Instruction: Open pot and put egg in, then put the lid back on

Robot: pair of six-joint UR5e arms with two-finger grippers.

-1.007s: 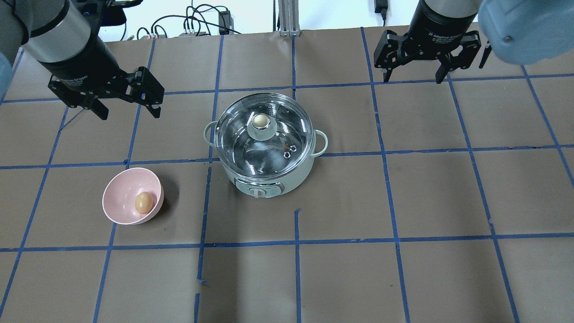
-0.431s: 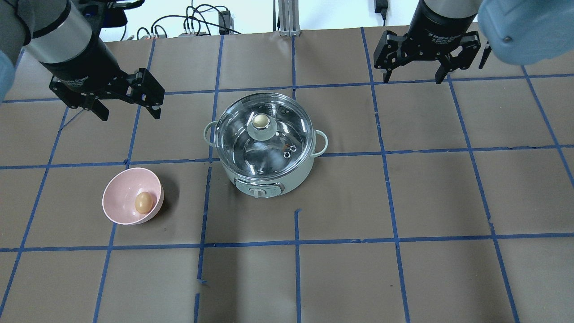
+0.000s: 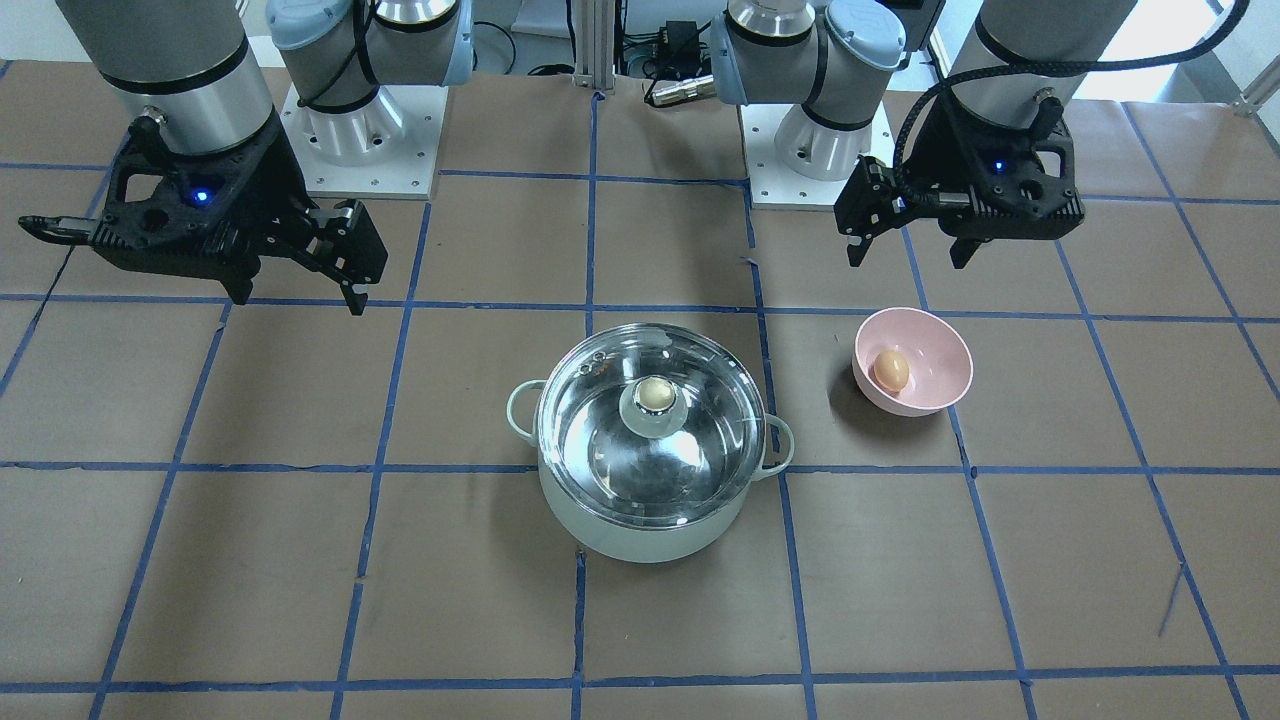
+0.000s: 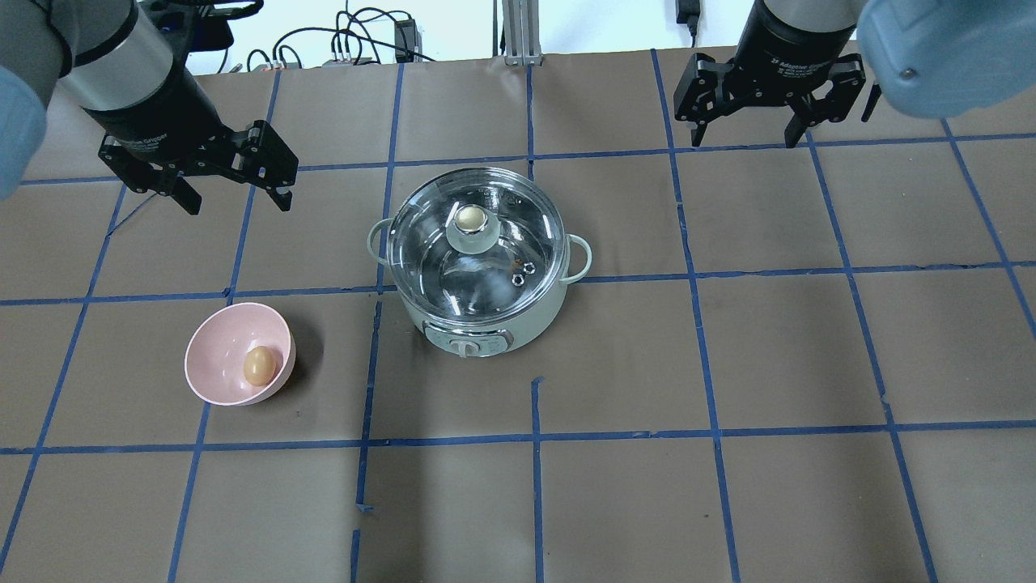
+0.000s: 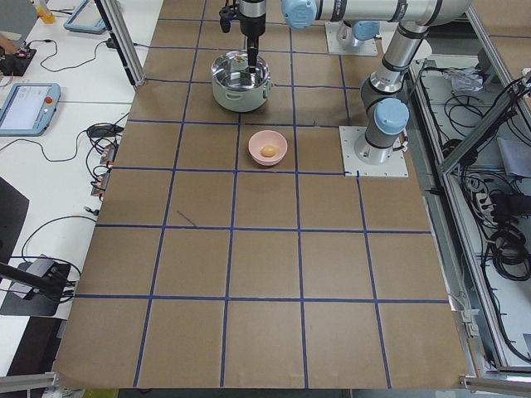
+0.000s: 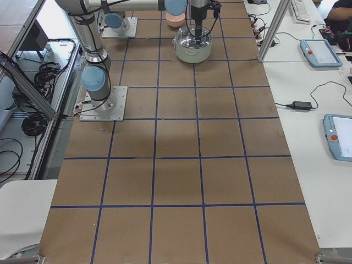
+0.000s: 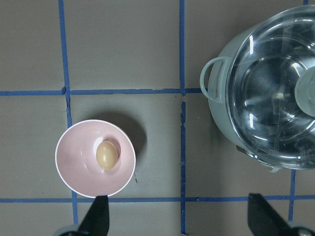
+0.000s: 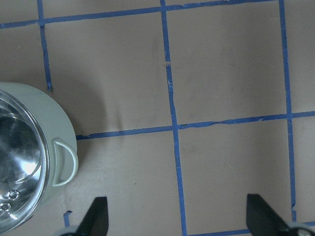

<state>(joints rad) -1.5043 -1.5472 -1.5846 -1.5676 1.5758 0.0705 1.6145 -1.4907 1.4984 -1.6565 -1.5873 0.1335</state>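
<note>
Mint pot [image 4: 486, 332] mid-counter, glass lid [image 4: 486, 259] seated on it. Egg [image 4: 258, 365] lies in pink bowl [image 4: 212, 340], left of pot, well apart. Left fingers [image 4: 278, 182] and right fingers [image 4: 698, 121] spread, empty, hovering above counter either side of pot. Judged: opening step not yet begun. Next move calls for fingers centred over knob [image 4: 469, 219], lowering, pinching, straight lift. Counter [image 4: 728, 364]: brown paper, blue tape grid. Room: white benches [image 5: 41, 191], cables [image 4: 356, 36], teach pendants [image 6: 316, 52].

Arms [image 3: 170, 60]: silver-grey tubes, pale-blue joint caps [image 3: 300, 22]. Black left gripper [image 4: 236, 201], right gripper [image 4: 745, 139]; white lettering [image 4: 797, 61] just above each pincer, blue light [image 3: 200, 195] on the wrist housing, braided black cable [image 3: 930, 97] behind the left one.
</note>
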